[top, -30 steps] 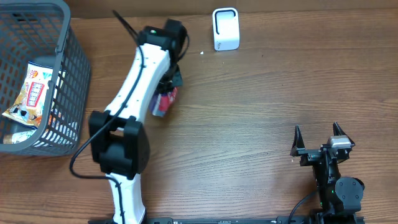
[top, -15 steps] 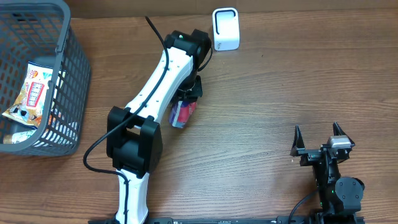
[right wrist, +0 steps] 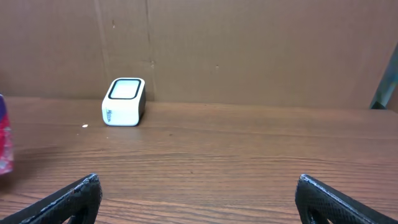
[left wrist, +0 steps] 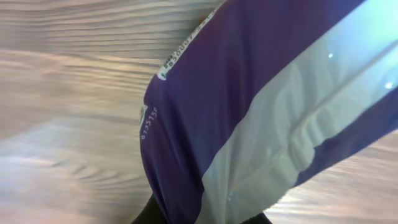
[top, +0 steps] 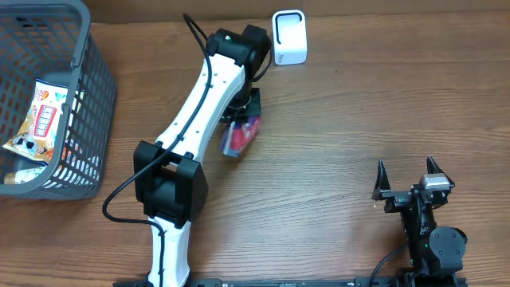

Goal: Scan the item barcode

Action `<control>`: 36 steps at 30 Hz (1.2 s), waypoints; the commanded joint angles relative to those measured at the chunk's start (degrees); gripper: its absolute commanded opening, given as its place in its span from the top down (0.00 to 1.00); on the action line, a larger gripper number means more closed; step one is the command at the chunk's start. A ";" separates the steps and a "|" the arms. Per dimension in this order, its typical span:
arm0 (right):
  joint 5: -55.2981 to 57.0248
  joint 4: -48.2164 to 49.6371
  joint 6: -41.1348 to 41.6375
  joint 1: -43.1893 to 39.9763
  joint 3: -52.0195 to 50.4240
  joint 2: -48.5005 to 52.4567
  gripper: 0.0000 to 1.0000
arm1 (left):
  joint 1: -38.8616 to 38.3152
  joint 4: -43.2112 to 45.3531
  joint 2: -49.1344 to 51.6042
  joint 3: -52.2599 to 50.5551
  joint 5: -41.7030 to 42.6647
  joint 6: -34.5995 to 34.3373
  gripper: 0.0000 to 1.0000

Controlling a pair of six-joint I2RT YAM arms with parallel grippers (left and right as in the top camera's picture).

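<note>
The left claw [top: 244, 110] is clamped shut on the packet [top: 240, 135], gripping it by its far end so the rest sticks out toward the near side, over the table [top: 343, 119]. In the left wrist view the packet [left wrist: 249, 112] fills about half the frame: glossy purple film with a broad pale band and a line of small print along one edge. That print is too blurred to read, and I cannot tell from any view which face carries the barcode.

Just far and right of the packet stands the white scanner [top: 288, 37], against the far edge of the table, with its pale window on top. The left arm's own wrist sits just left of the scanner, nearly touching it in the overhead view. A black cable [top: 194, 25] loops off the wrist on its left side.

Well to the left, in the far left corner, is a grey mesh basket [top: 94, 76] with a snack bag [top: 41, 121] lying inside it.

The right claw [top: 406, 166] rests near the right edge, well apart from all this, with its jaws spread wide and nothing between them. From its camera the scanner [right wrist: 124, 101] stands before a brown cardboard wall [right wrist: 261, 50], and a sliver of the packet [right wrist: 5, 140] shows at the left edge.
</note>
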 commanded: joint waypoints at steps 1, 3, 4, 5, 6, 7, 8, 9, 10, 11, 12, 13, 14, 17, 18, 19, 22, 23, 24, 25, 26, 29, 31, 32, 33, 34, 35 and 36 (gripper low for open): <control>0.33 0.35 0.31 -0.04 -0.61 -0.57 0.00 | 1.92 -3.76 0.15 1.31 -16.37 -6.16 0.93; 0.33 0.35 0.31 -0.04 -0.61 -0.57 0.00 | 2.60 -5.81 0.15 1.44 -22.12 -9.51 0.95; 0.33 0.35 0.31 -0.04 -0.61 -0.57 0.00 | 2.75 -6.34 0.15 1.44 -24.70 -11.45 0.96; 0.33 0.35 0.31 -0.04 -0.61 -0.57 0.00 | 2.84 -6.40 0.15 1.42 -26.93 -13.27 0.96; 0.33 0.35 0.31 -0.04 -0.61 -0.57 0.00 | 2.84 -6.25 0.17 1.42 -28.65 -14.64 0.95; 0.33 0.35 0.31 -0.04 -0.61 -0.57 0.00 | 2.84 -5.90 0.22 1.42 -30.32 -15.69 0.94; 0.33 0.35 0.31 -0.04 -0.61 -0.57 0.00 | 2.84 -5.44 0.22 1.42 -31.12 -15.93 0.92; 0.33 0.35 0.31 -0.04 -0.61 -0.57 0.00 | 2.82 -4.96 0.24 1.38 -31.04 -15.96 0.92; 0.35 0.35 0.31 -0.04 -0.61 -0.57 0.00 | 2.62 -4.63 0.31 1.27 -30.40 -15.98 0.93; 0.33 0.35 0.31 -0.04 -0.61 -0.57 0.00 | 2.45 -4.26 0.39 1.05 -29.44 -15.98 0.93; 0.33 0.35 0.31 -0.04 -0.61 -0.57 0.00 | 2.21 -4.00 0.63 0.79 -28.35 -15.98 0.93; 0.33 0.35 0.31 -0.04 -0.61 -0.57 0.00 | 1.95 -3.50 0.70 0.22 -27.26 -15.96 0.93; 0.33 0.35 0.31 -0.04 -0.61 -0.57 0.00 | 1.66 -2.84 0.96 -0.57 -26.40 -16.02 0.94; 0.33 0.35 0.31 -0.04 -0.61 -0.57 0.00 | 0.17 -0.17 1.38 -4.22 -26.01 -17.46 0.93; 0.33 0.35 0.31 -0.04 -0.61 -0.57 0.00 | -0.37 0.98 1.40 -5.66 -26.12 -17.44 0.91; 0.33 0.35 0.31 -0.04 -0.61 -0.57 0.00 | -0.96 1.84 1.40 -7.04 -26.14 -17.44 0.88; 0.33 0.35 0.31 -0.04 -0.61 -0.57 0.00 | -2.54 2.36 1.40 -8.96 -26.05 -17.40 0.75; 0.33 0.35 0.31 -0.04 -0.61 -0.57 0.00 | -3.04 2.25 1.40 -9.03 -25.73 -17.14 0.72; 0.33 0.35 0.31 -0.04 -0.61 -0.57 0.00 | -3.61 2.27 1.40 -9.01 -24.92 -16.59 0.69; 0.33 0.35 0.31 -0.04 -0.61 -0.57 0.00 | -4.20 2.29 1.36 -8.92 -23.74 -16.06 0.68; 0.33 0.35 0.31 -0.04 -0.61 -0.57 0.00 | -4.83 2.34 1.36 -8.87 -22.18 -15.23 0.67; 0.33 0.35 0.31 -0.04 -0.61 -0.57 0.00 | -6.56 2.32 1.36 -8.85 -17.64 -14.16 0.66; 0.33 0.35 0.31 -0.04 -0.61 -0.57 0.00 | -7.65 2.38 1.36 -8.85 -15.15 -14.19 0.66; 0.33 0.35 0.31 -0.04 -0.61 -0.57 0.00 | -8.13 2.47 1.36 -8.85 -14.25 -14.19 0.66; 0.33 0.35 0.31 -0.04 -0.61 -0.57 0.00 | -8.59 2.60 1.36 -8.85 -13.40 -14.19 0.62; 0.33 0.35 0.31 -0.04 -0.61 -0.57 0.00 | -8.94 2.64 1.36 -8.85 -12.83 -14.19 0.58; 0.33 0.35 0.31 -0.04 -0.61 -0.57 0.00 | -9.31 2.62 1.36 -8.83 -12.39 -14.16 0.51; 0.33 0.35 0.31 -0.04 -0.61 -0.57 0.00 | -9.57 2.49 1.36 -8.59 -12.15 -13.92 0.46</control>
